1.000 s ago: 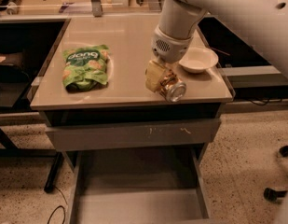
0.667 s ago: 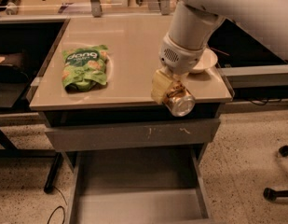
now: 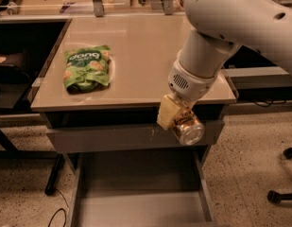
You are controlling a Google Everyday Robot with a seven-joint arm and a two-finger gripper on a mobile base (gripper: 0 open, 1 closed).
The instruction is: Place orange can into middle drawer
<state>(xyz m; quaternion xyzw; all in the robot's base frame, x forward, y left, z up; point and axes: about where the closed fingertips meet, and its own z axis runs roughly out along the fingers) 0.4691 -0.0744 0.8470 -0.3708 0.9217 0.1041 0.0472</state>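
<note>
My gripper (image 3: 179, 119) is shut on the orange can (image 3: 187, 127), which lies tilted with its shiny silver end facing the camera. The can hangs in the air just past the table's front edge, in front of the grey drawer front (image 3: 112, 137) with whitish scratch marks. The middle drawer (image 3: 136, 207) is pulled open below, wide and grey with a flat bare floor; the can is above its back right part. The white arm comes down from the upper right.
A green snack bag (image 3: 86, 68) lies on the left of the beige tabletop (image 3: 141, 46). Chair wheels (image 3: 278, 195) stand on the speckled floor at the right. A dark table leg (image 3: 55, 174) stands left of the drawer.
The gripper has carried the can forward off the tabletop and down, from beside the white bowl to in front of the drawer front. The bowl is now hidden behind the arm.
</note>
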